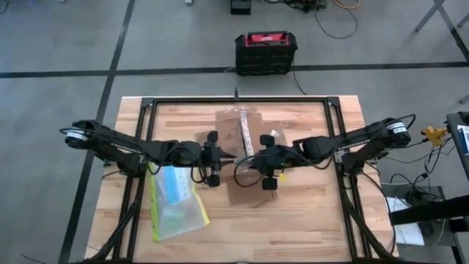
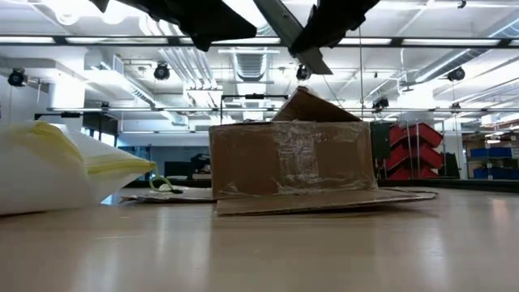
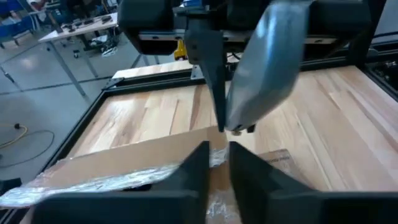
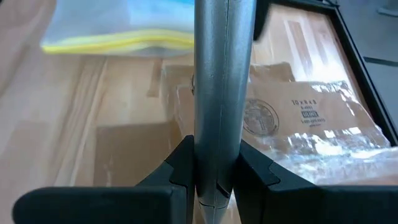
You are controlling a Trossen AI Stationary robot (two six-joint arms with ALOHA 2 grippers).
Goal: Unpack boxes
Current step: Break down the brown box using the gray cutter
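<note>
A light wooden butcher-block table (image 1: 308, 213), made of glued planks and edged by a black metal frame, carries everything. Near its middle stands a brown cardboard carton (image 1: 242, 150) with its flaps spread open on the wood and a strip of shiny clear tape running along it; in the low view one taped panel (image 2: 292, 158) stands upright from the table. Close beside the carton, toward the table's left front, a clear plastic pouch (image 1: 174, 202) with a yellow-green edge lies flat on the planks, holding what seems to be a pale blue item, though its contents are hard to make out.
</note>
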